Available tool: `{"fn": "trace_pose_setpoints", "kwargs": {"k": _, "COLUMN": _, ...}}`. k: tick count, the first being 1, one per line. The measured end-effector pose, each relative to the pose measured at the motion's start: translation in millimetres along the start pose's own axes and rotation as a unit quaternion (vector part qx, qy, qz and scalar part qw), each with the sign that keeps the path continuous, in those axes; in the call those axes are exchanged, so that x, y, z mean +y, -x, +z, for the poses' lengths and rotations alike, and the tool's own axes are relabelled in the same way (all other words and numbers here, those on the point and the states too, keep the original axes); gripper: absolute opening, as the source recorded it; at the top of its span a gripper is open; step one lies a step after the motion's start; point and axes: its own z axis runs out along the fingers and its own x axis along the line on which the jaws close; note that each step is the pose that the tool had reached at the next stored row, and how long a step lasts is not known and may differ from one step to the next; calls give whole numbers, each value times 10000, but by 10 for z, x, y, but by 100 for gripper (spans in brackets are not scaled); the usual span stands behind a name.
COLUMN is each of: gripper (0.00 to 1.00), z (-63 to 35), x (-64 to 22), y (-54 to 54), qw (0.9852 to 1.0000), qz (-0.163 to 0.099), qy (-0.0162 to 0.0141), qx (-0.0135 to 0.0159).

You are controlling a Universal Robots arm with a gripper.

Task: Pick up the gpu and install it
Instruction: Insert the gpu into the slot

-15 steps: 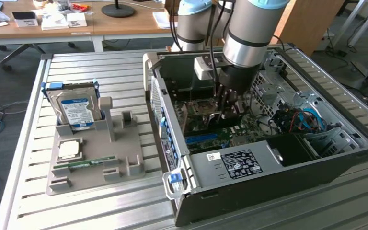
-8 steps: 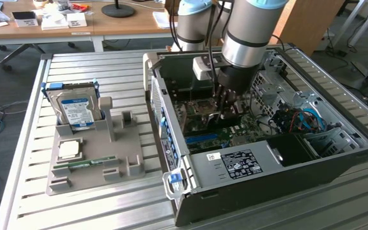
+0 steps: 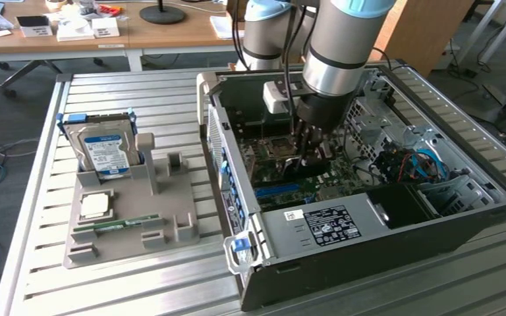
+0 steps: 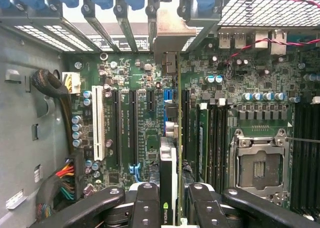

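Gripping thin, flat gpu (image 4: 168, 180) edge-on in black claw (image 4: 170, 209), partly closed. Hanging straight beneath the claw, above green motherboard (image 4: 135, 72) with long black slots (image 4: 133, 128), bent silver bracket (image 4: 172, 33) near grey metal case (image 3: 464, 214) rear.

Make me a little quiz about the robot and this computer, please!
1. True or false: the gripper is holding the gpu inside the computer case.
2. What stands on the grey holder beside the case? A) a hard drive B) a banana C) a cup
3. Fill in: the motherboard under the gpu is coloured ____.

Key: 1 true; 2 A; 3 green.
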Motion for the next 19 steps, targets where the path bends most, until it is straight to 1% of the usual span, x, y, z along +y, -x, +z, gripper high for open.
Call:
{"fn": "trace_pose_setpoints", "kwargs": {"k": 3, "gripper": 27, "z": 1, "x": 8, "y": 0, "qw": 10000, "qz": 1, "qy": 0, "qx": -1}}
{"fn": "trace_pose_setpoints", "kwargs": {"k": 8, "gripper": 27, "z": 2, "x": 55, "y": -2, "qw": 10000, "qz": 0, "qy": 0, "qx": -1}}
{"fn": "trace_pose_setpoints", "kwargs": {"k": 14, "gripper": 27, "z": 2, "x": 63, "y": -15, "qw": 10000, "qz": 0, "qy": 0, "qx": -1}}
{"fn": "trace_pose_setpoints", "kwargs": {"k": 19, "gripper": 27, "z": 1, "x": 100, "y": -18, "qw": 10000, "qz": 0, "qy": 0, "qx": -1}}
